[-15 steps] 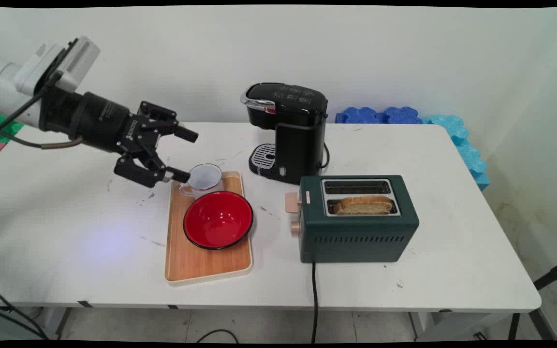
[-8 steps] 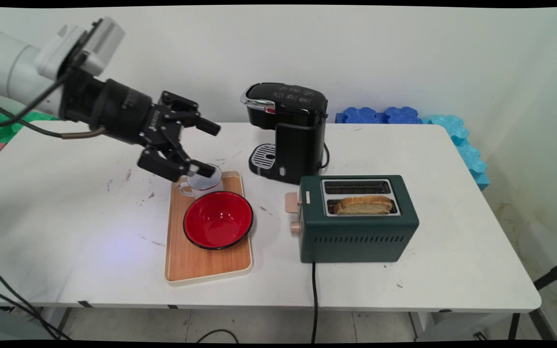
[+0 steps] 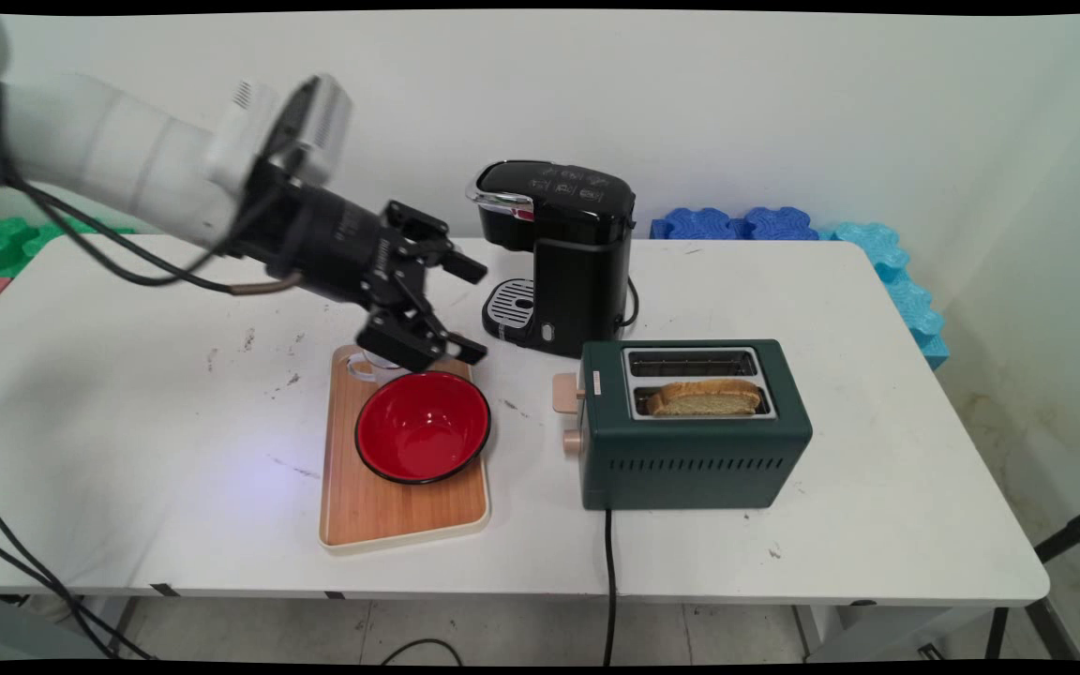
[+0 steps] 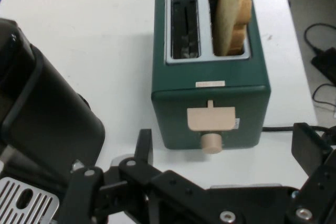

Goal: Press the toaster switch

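gripper (image 3: 472, 309) shifted right, wide open above tray (image 3: 349, 506) far edge.

I see even, bright light from overhead; soft shadows lie beneath the toaster (image 3: 695, 427) and tray (image 3: 404, 511) on the tabletop (image 3: 877, 394). The arm at upper left is motion-blurred; my hand view is soft.

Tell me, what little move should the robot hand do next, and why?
Probably glide on toward the green toaster. The gripper is open and empty, hanging above the tray by the coffee machine, and its camera looks straight at the toaster's lever and the bread sticking up from one slot.
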